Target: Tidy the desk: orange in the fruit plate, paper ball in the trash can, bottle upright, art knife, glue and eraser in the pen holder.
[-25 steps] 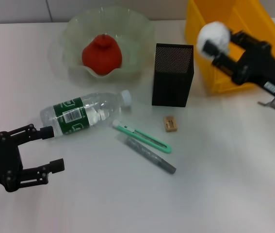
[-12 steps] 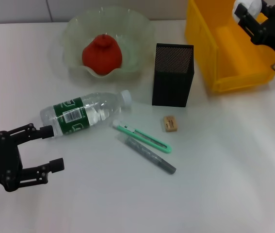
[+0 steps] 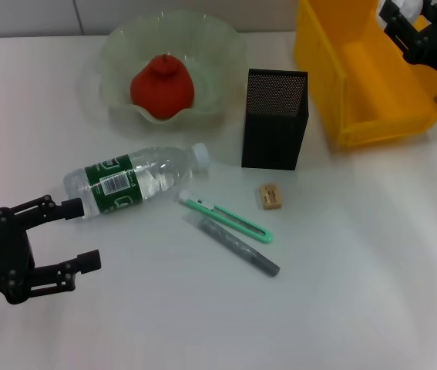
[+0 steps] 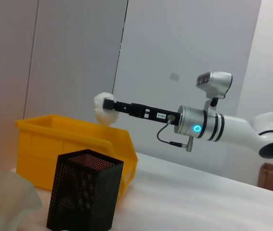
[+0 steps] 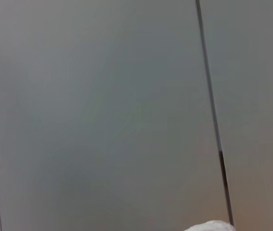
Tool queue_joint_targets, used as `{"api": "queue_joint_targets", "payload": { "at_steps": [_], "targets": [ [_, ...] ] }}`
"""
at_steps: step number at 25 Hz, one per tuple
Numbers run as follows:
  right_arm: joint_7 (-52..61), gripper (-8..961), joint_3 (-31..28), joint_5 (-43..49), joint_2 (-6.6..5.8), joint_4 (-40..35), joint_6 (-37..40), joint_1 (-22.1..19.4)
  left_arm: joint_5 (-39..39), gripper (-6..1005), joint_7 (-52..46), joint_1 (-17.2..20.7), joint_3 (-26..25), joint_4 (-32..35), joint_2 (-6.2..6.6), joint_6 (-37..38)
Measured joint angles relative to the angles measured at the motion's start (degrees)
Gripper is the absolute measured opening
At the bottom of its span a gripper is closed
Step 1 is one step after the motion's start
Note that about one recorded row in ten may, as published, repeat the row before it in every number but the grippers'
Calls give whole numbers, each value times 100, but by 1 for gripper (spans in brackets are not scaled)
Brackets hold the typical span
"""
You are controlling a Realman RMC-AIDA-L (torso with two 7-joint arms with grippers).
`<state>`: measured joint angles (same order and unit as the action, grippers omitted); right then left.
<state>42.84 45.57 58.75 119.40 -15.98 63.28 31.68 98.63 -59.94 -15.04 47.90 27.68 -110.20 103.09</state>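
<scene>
My right gripper (image 3: 400, 15) is shut on the white paper ball (image 3: 411, 6) and holds it high over the far side of the yellow trash can (image 3: 357, 116). The left wrist view shows the same paper ball (image 4: 102, 108) above that bin (image 4: 69, 144). The orange (image 3: 162, 85) lies in the glass fruit plate (image 3: 226, 54). A clear bottle (image 3: 133, 181) lies on its side. The green art knife (image 3: 226, 217), grey glue stick (image 3: 239, 247) and eraser (image 3: 270, 195) lie in front of the black mesh pen holder (image 3: 274, 119). Near the bottle's base, my left gripper (image 3: 75, 235) is open and holds nothing.
The white desk (image 3: 357, 270) runs wide to the front right. The pen holder stands between the fruit plate and the trash can. A grey wall fills the right wrist view, with a sliver of the paper ball (image 5: 211, 226) at its edge.
My right gripper has carried the paper ball from the trash can's near left corner level and backward over its far right side. The left arm has stayed still.
</scene>
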Motion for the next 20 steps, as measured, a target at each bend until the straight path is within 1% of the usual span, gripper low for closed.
{"api": "queue_joint_targets", "payload": {
  "at_steps": [10, 20],
  "targets": [
    [-4, 551, -11, -86, -4, -54, -13, -31, -2, 805, -18, -12, 1, 0, -1, 0],
    [-13, 764, -17, -132, 2, -76, -42, -30, -2, 798, -24, -8, 0, 0, -1, 0]
  ]
}}
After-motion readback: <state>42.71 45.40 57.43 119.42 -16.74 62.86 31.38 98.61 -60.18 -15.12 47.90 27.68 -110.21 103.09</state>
